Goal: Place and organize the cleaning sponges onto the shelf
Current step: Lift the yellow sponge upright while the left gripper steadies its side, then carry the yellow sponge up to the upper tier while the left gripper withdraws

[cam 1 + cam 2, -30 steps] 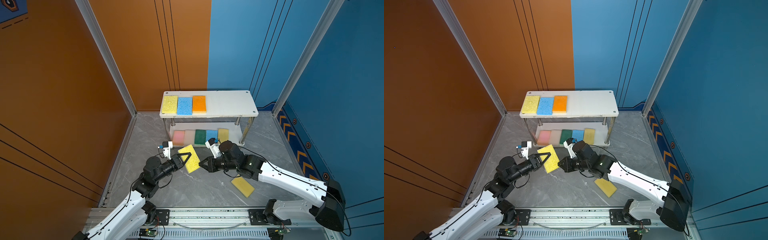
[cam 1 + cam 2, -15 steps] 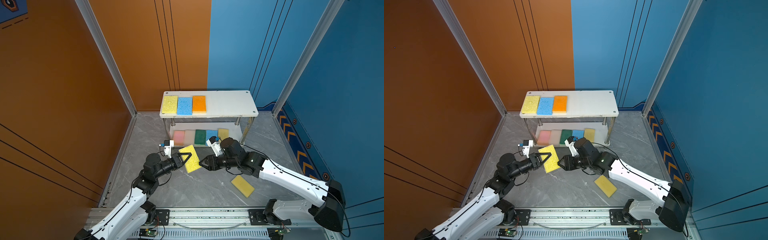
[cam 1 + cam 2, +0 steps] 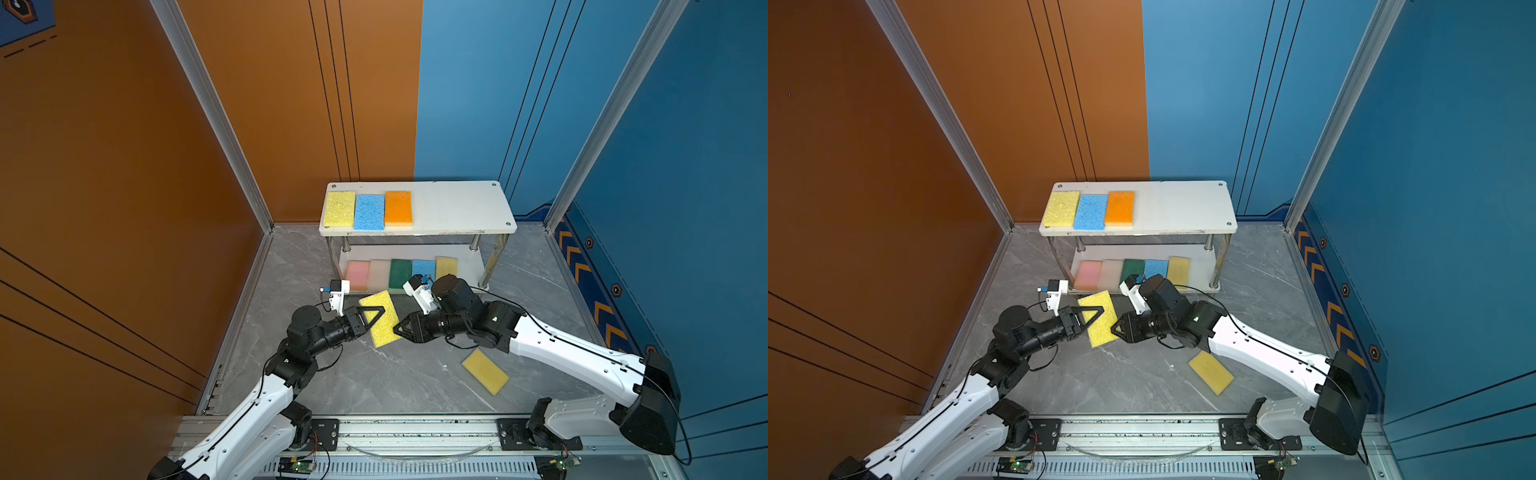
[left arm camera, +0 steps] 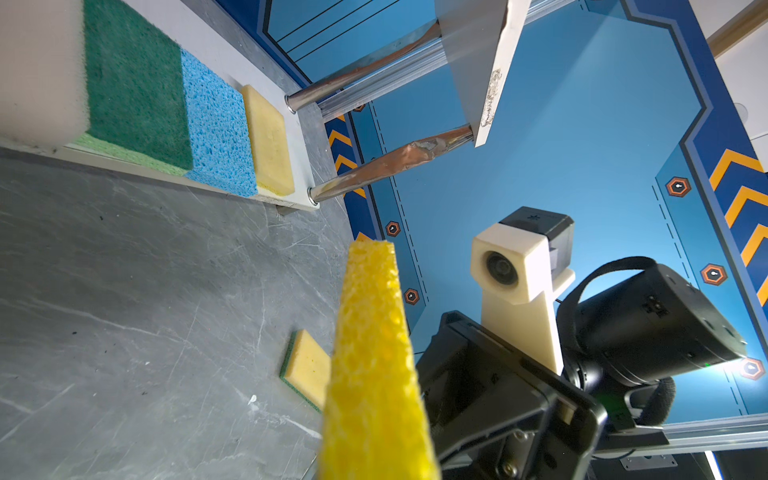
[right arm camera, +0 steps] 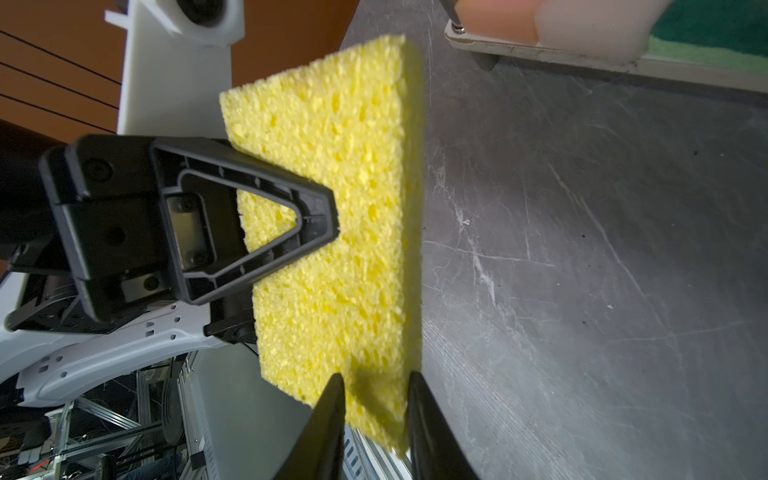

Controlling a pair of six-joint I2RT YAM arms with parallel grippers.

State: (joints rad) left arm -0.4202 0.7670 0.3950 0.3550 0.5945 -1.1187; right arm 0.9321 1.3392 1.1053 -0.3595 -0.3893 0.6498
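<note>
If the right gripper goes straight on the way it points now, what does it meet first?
The yellow sponge that the left gripper holds. In the right wrist view the right gripper has a finger on either side of its edge; whether it presses is unclear.

1. I see a bright yellow sponge point(image 4: 374, 365) edge-on, filling the foreground.
2. On the shelf's lower board point(image 4: 302, 153), the off-white sponge point(image 4: 37, 70), dark green sponge point(image 4: 133, 83), blue sponge point(image 4: 216, 129) and pale yellow sponge point(image 4: 268, 141) lie side by side, the last nearest the legs.
3. A green-backed sponge point(image 4: 307, 368) lies flat on the grey floor point(image 4: 145, 291).
4. The right arm's wrist camera point(image 4: 505, 270) faces me.
</note>
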